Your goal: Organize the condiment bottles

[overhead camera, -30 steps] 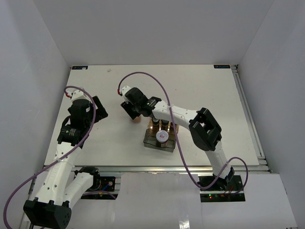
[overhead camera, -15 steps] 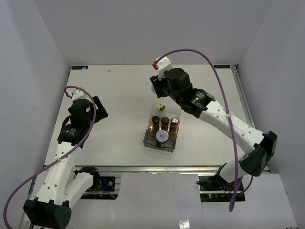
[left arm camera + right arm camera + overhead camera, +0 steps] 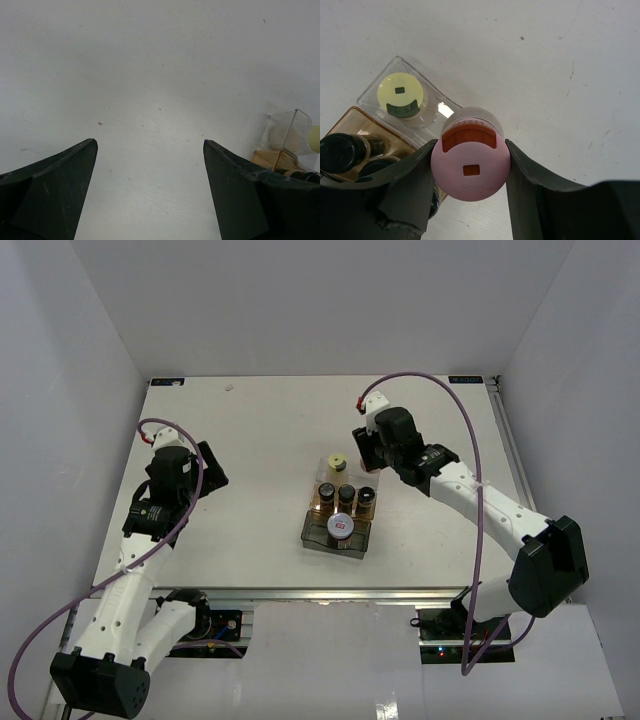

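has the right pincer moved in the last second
Yes. The right pincer, shut on the pink-capped bottle, has swung from the bin's far left side to its far right corner.

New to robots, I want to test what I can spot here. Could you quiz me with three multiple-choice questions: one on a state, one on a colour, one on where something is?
1. How does the left gripper stand?
A) open and empty
B) shut on a jar
C) shut on a cable

2. What colour is the cap of the held jar in the right gripper?
A) black
B) pink
C) blue

3. Where is the yellow-green-capped jar?
A) in the left gripper
B) in the right gripper
C) in the clear bin

Answers:
1 A, its fingers stand wide apart with only table between them.
2 B, a pink cap fills the gap between the fingers in the right wrist view.
3 C, it stands in the bin's end compartment, apart from both grippers.
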`<state>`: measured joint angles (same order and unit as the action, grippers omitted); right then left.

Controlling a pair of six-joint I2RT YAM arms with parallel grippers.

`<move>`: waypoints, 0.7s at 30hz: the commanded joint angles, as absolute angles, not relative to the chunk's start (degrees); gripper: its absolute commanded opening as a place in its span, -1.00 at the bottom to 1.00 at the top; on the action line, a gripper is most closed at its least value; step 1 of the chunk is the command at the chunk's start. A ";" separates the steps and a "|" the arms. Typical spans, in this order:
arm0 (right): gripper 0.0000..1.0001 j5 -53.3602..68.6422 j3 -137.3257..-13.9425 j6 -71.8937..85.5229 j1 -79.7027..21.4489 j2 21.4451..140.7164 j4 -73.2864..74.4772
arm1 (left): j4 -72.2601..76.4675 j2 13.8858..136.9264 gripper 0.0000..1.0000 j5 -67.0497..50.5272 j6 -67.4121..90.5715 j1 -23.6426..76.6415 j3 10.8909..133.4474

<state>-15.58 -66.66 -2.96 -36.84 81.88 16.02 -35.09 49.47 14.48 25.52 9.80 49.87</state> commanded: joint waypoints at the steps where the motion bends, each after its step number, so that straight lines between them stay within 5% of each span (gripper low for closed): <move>1: -0.85 -13.50 -64.95 -2.46 -36.70 82.78 8.78 | -34.33 49.43 0.96 13.55 25.70 9.40 51.85; 15: -0.85 -11.78 -60.82 -1.06 -36.69 86.66 4.84 | -33.75 50.01 0.96 13.14 25.93 9.40 51.15; 21: -0.69 -12.24 -59.37 -0.88 -36.72 88.22 3.36 | -33.60 49.99 0.96 13.18 26.02 9.40 50.80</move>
<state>-11.88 -60.32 -1.66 -36.82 87.27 7.72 -34.65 50.22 13.85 25.76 9.80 49.89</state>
